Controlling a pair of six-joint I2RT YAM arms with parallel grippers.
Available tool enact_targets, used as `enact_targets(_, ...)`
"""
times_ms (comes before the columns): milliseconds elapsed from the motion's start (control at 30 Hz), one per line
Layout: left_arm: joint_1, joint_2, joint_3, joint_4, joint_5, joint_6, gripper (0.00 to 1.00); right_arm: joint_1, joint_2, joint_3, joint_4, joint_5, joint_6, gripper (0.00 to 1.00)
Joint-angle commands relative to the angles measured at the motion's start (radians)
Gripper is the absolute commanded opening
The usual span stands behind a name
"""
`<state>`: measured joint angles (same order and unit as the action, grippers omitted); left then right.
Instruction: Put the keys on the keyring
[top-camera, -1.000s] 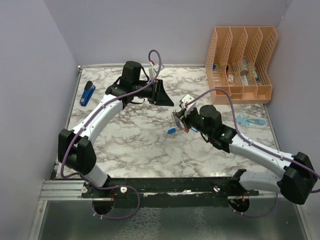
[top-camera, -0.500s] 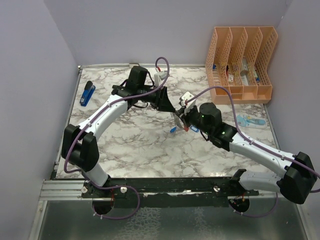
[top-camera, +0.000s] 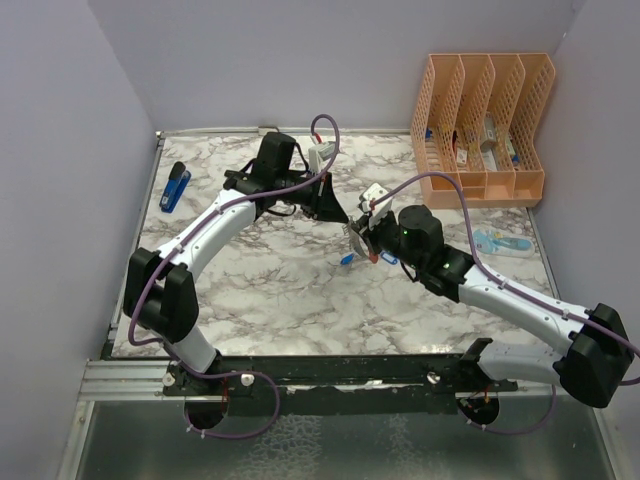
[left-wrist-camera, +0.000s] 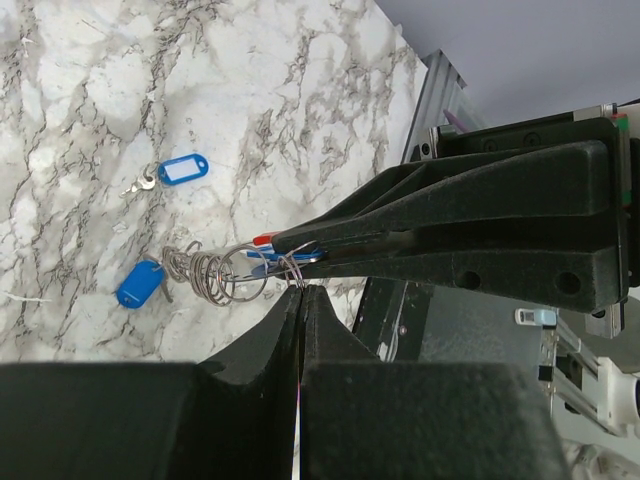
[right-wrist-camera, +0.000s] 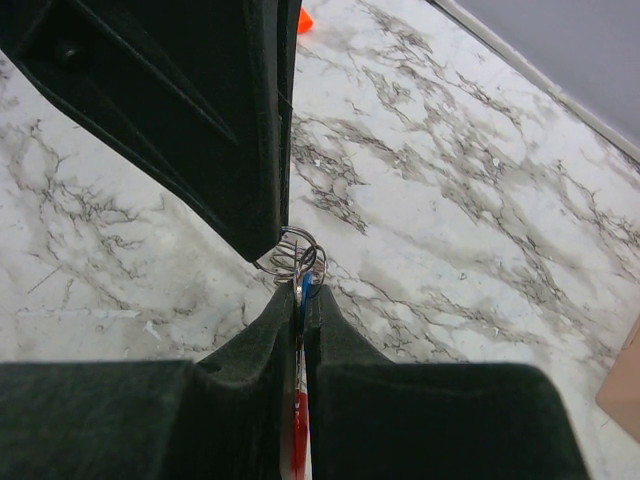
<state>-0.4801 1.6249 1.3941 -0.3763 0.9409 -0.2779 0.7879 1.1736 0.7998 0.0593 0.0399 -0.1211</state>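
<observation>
My right gripper (right-wrist-camera: 300, 290) is shut on the keyring (right-wrist-camera: 300, 425), whose red band shows between the fingers. It holds it above the marble table, seen in the top view (top-camera: 357, 240). A bunch of metal rings (left-wrist-camera: 215, 275) hangs from the keyring's end with a blue-headed key (left-wrist-camera: 140, 285) on it. My left gripper (left-wrist-camera: 300, 292) is shut, its tips pinching one thin wire ring of that bunch, tip to tip with the right gripper (left-wrist-camera: 300, 245). A second blue-headed key (left-wrist-camera: 180, 170) lies loose on the table. The hanging key also shows in the top view (top-camera: 344, 261).
An orange file rack (top-camera: 480, 130) stands at the back right. A dark-blue stapler (top-camera: 177, 187) lies at the left edge. A pale-blue flat item (top-camera: 500, 243) lies at the right. An orange cap (right-wrist-camera: 305, 20) lies further back. Walls close in three sides of the table.
My left gripper has come down a little to meet the right gripper's tip and the ring bunch. The right arm has barely moved, and the left gripper has shut within the last half second.
</observation>
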Motion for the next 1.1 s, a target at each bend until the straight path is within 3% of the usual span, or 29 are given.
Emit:
enact_targets(0,-0.01,0.014,0.004,0.025,-0.034,-0.01,0.0,0.006,0.001,0.038,0.017,-0.03,0.021,0.01)
enact_targets(167,-0.011,-0.012,0.003,0.08,-0.135,-0.086,0.0,0.021,0.009,0.032,0.021,-0.034,0.054,0.01)
enact_targets(433,-0.012,-0.082,-0.141,0.341,-0.232,-0.326,0.0,0.053,0.029,0.035,0.048,-0.02,0.157,0.01)
enact_targets(767,-0.014,-0.157,-0.244,0.419,-0.364,-0.405,0.0,0.062,0.018,0.038,0.063,0.079,0.254,0.01)
enact_targets(1067,-0.034,-0.18,-0.318,0.499,-0.467,-0.444,0.0,0.069,0.062,0.065,0.074,0.067,0.354,0.01)
